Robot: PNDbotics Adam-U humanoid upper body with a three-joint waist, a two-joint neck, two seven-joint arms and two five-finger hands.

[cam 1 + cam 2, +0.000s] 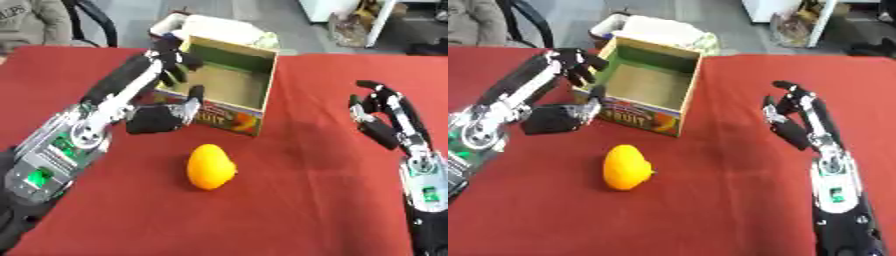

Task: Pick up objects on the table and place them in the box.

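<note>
A red cloth covers the table, and beyond its far edge lies grey floor with a white bag behind the box. The cardboard box stands open near the far side of the table, left of centre, its green-lined inside showing nothing but bare bottom; a fruit label runs along its near wall. An orange, mango-like fruit lies on the cloth in front of the box, apart from it and from both hands. The left hand hangs at the box's left wall, fingers spread and only slightly bent, thumb reaching right toward the label, its tip turned up, holding nothing. The right hand rests over the cloth well to the right of the box, fingers up and relaxed, slightly curved, also empty
</note>
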